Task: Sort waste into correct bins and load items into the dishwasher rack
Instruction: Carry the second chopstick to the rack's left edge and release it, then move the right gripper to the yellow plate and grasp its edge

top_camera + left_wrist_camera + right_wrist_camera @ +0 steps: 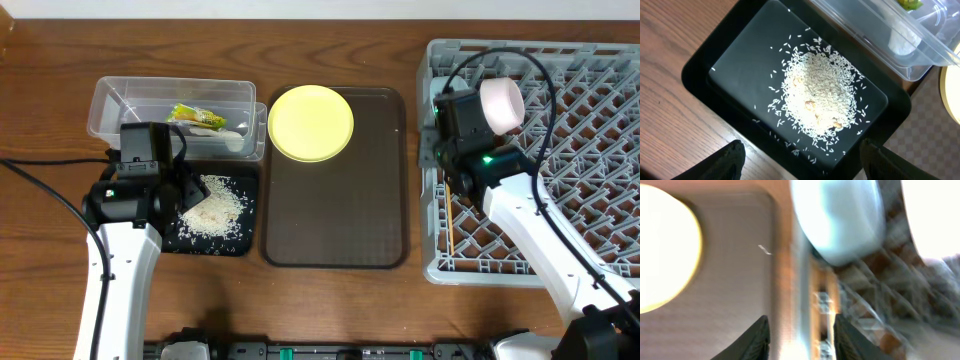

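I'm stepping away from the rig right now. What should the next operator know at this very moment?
Left gripper: open, empty, above the rice on the black tray.
Right gripper: looks open, at the left edge of the rack; its view is blurred.
Done: wrapper in the clear tub; a pale bowl and chopsticks in the rack.
Left: yellow plate, on the brown tray. Green cup not in sight.

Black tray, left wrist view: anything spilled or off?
Nothing spilled outside it. The rice is heaped inside the black tray, loose grains scattered round the heap but all within the rim; none shows on the table. The clear tub covers the tray's far edge in this view.
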Tool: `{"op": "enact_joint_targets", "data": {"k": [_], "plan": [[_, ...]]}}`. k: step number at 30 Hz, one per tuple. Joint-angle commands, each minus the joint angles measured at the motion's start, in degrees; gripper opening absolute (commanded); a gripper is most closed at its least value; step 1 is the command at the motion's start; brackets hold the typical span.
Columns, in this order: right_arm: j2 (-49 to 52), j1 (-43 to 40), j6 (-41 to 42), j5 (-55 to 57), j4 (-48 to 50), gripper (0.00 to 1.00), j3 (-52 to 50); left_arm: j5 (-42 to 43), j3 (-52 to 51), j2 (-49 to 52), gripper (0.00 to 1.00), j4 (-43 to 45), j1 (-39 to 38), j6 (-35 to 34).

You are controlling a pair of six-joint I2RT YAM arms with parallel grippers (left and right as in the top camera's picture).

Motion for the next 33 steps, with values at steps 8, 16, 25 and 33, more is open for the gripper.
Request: {"op": "enact_joint_targets", "data": {"k": [8,16,25,33], "plan": [[5.07,5.49,-2.56,-12.33,18.84,0.45,0.09,-0.28,0.57,-0.07,0.77,0.2,0.31,-0.28],[18.49,9.79,-2.49,-11.85,30.23,0.45,0.09,-0.28,0.55,0.02,0.77,0.17,0.31,-0.28],[29.77,11.96,1.2,-10.54,40.06,0.39,0.09,-0.28,0.5,0.04,0.77,0.17,0.31,-0.28],[32.11,12.35,4.35,-7.15,36.63,0.33,0.09,-0.28,0.44,0.59,0.77,0.2,0.31,-0.28]]}}
